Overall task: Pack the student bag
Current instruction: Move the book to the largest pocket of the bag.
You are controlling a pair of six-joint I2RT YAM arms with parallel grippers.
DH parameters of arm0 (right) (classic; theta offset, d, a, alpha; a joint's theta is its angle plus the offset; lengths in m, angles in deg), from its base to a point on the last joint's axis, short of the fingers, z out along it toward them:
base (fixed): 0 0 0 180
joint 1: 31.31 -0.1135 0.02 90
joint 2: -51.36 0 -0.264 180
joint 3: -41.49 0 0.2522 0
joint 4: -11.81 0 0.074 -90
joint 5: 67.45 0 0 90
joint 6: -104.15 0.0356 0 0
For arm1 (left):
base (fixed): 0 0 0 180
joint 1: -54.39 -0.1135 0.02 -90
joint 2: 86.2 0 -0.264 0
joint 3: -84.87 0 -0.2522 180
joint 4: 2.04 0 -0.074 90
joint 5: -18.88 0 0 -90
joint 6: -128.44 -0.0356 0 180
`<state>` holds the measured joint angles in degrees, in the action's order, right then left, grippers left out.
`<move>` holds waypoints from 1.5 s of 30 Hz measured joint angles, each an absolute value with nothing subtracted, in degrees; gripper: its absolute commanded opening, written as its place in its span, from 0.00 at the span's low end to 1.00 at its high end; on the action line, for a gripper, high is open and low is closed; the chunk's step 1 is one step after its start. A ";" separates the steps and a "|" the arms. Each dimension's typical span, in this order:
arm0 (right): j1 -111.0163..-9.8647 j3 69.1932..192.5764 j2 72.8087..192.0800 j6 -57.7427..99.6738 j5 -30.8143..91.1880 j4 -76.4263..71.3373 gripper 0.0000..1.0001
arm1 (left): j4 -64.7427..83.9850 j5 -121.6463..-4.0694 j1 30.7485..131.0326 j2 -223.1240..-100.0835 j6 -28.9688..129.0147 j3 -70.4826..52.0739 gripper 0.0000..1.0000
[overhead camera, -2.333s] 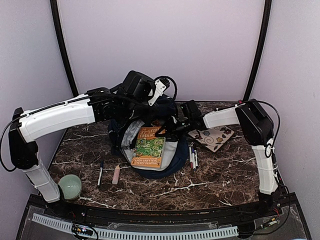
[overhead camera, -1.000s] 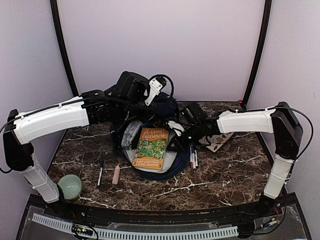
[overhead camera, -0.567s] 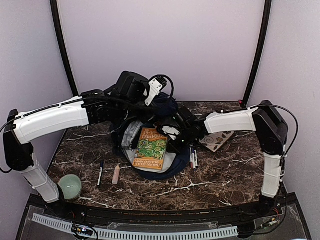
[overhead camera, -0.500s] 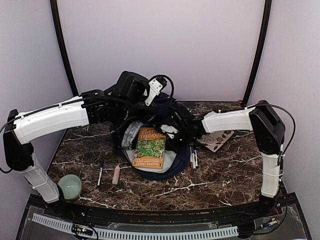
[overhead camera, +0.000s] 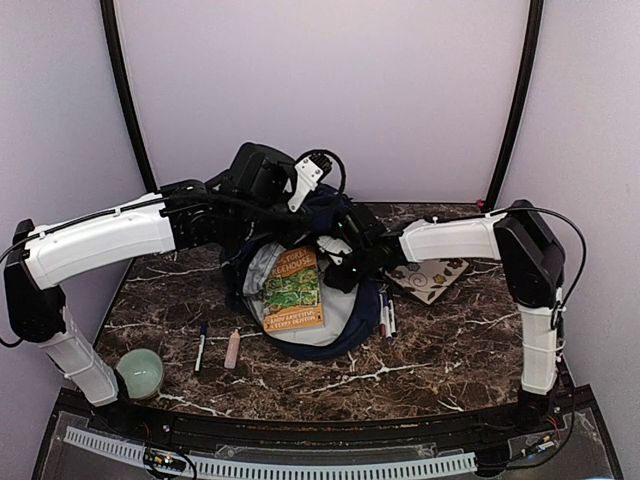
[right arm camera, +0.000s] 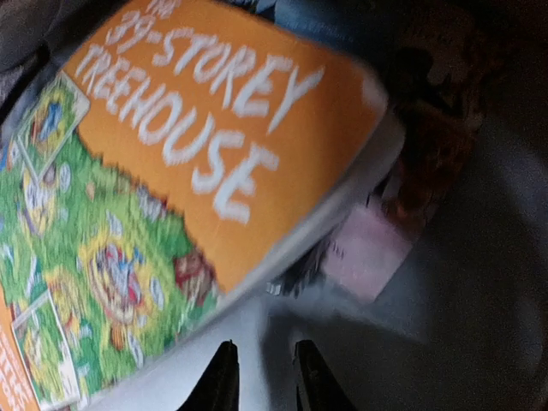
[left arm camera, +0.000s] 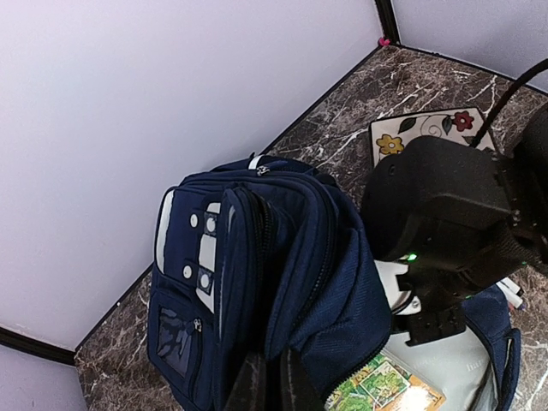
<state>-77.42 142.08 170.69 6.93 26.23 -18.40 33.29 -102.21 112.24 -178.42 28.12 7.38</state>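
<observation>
The book [right arm camera: 171,197] carries the only writing that can be read. On the orange upper part of its cover, in big white capitals, stands "39-STOREY", and on the line beneath it "TREEHOUSE". The right wrist view shows these words slanted and a little blurred. From overhead the same title shows small at the top of the book [overhead camera: 294,290]. The print on the orange strip along its lower edge reads "ANDY GRIFFITHS & TERRY DENTON".

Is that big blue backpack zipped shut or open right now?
Open. The navy-blue fabric backpack gapes at the front, its light grey lining is exposed, and an orange-and-green paperback book lies in the opening.
</observation>
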 measured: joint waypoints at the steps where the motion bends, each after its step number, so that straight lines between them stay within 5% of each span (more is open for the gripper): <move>1: -77.42 140.02 169.34 6.58 26.12 -18.35 0.32 | 33.29 -102.15 112.24 -178.42 28.12 7.29 0.00; 13: -80.20 126.21 153.47 -4.22 28.79 -20.36 0.42 | 33.20 -101.99 112.26 -178.42 28.12 6.50 0.00; 27: -91.13 133.86 160.70 -17.18 23.85 -20.67 0.68 | 33.33 -101.97 112.26 -178.40 28.64 6.50 0.00; 45: -94.56 134.43 170.32 -24.42 1.25 -7.10 0.65 | 34.29 -101.34 112.26 -178.10 29.25 6.50 0.00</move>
<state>-94.56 134.43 170.32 -24.42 1.25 -7.10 34.29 -101.34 112.26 -178.10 29.25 6.50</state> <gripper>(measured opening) 0.661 0.064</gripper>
